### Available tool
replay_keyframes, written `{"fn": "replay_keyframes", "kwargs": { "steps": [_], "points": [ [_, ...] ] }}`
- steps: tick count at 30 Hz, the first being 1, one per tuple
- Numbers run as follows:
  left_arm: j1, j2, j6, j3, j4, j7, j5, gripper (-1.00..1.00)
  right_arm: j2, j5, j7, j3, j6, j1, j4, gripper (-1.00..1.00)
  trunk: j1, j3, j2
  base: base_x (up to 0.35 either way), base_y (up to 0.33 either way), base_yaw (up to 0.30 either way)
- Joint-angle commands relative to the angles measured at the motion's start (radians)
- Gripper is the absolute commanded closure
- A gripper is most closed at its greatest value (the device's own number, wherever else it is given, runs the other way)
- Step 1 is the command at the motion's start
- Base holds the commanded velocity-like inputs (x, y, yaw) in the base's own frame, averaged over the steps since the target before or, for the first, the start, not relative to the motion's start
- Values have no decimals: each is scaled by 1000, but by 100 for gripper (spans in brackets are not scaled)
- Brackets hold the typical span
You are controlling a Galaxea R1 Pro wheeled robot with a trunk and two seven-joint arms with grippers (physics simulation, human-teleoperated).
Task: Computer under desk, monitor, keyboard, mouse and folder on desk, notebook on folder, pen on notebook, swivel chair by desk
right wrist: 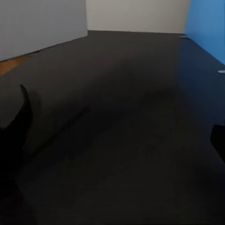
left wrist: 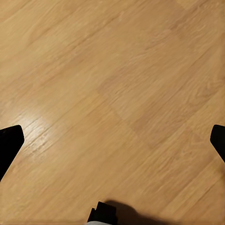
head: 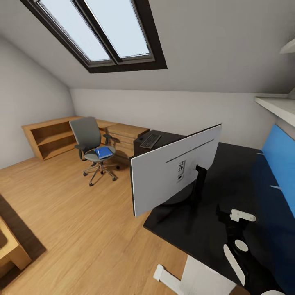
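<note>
The monitor (head: pixel 174 172) stands on the glossy black desk (head: pixel 237 180), its light grey back turned to me. Further along the desk lies the keyboard (head: pixel 150 140). The grey swivel chair (head: pixel 91 141) stands on the floor apart from the desk, with the blue folder (head: pixel 104 153) on its seat. My right gripper (right wrist: pixel 117 136) hovers low over the desk top (right wrist: pixel 126 117), open and empty, with the monitor's back (right wrist: pixel 42 26) beside it. My left gripper (left wrist: pixel 112 140) hangs open over bare wood floor (left wrist: pixel 117 79). Computer, mouse, notebook and pen are out of view.
A wooden drawer unit (head: pixel 125 137) and a low open shelf (head: pixel 49 137) line the far wall under the skylight (head: pixel 102 28). A blue wall panel (head: pixel 280 164) runs behind the desk. A white desk leg (head: pixel 196 276) stands near me. A wooden furniture corner (head: pixel 10 246) is at lower left.
</note>
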Motion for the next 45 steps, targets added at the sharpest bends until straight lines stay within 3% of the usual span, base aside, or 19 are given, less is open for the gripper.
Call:
{"fn": "replay_keyframes", "kwargs": {
  "steps": [1,7,8,12,14,15,16,19,23,29,38,45],
  "points": [
    [0,0,-2,-8,-1,8,2,-100,11,-9,-1,2,-7,-1,-1,-100,0,-1,-1,-8,0,0],
    [0,0,-2,-8,-1,8,2,-100,37,17,-2,1,-7,-1,-4,-100,0,-1,-1,-4,0,0],
    [0,0,-2,-8,-1,8,2,-100,56,39,-2,2,-7,-1,-6,-100,0,-1,-1,0,0,0],
    [0,0,-2,-8,-1,8,2,-100,65,41,-2,1,-6,0,-6,-100,0,-1,-1,0,0,0],
    [0,0,-1,-9,-1,8,2,-100,67,42,-2,20,-7,2,-6,-100,0,-1,-1,0,0,0],
    [0,0,-1,-10,-1,8,1,-100,68,42,-2,31,-7,2,-6,-100,0,-1,-1,0,0,0],
    [0,0,-2,-10,-1,8,2,-100,68,42,-3,86,-8,2,-6,-100,0,-1,-1,0,0,0],
    [0,0,-3,-10,-1,8,2,-100,68,42,-3,175,-8,3,-6,-100,0,-1,-1,0,0,0],
    [0,0,-3,-10,-1,8,2,-100,68,41,-5,230,-10,3,-6,-100,0,-1,-1,0,0,0],
    [0,0,-3,-10,-1,7,2,-100,68,40,-6,252,-10,4,-6,-100,0,-1,-1,68,0,0],
    [0,0,-3,-10,-1,6,2,-100,67,41,-7,250,-15,4,-7,-100,0,-1,-1,145,0,0],
    [0,-1,-3,-10,-1,6,0,-100,66,41,-56,248,-126,4,-4,-100,0,-1,-1,157,0,0]
  ]
}}
